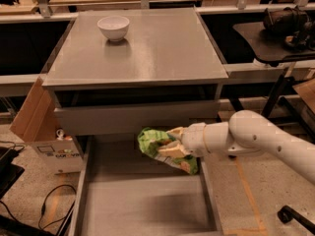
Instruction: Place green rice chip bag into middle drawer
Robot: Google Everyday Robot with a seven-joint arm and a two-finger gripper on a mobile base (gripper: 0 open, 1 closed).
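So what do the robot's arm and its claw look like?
The arm is smooth, glossy white: thick rounded tubes, a bulbous joint, ringed wrist segments, no cables or markings showing. Its gripper, above the back of the middle drawer and shut on the green rice chip bag, has pale cream fingers.
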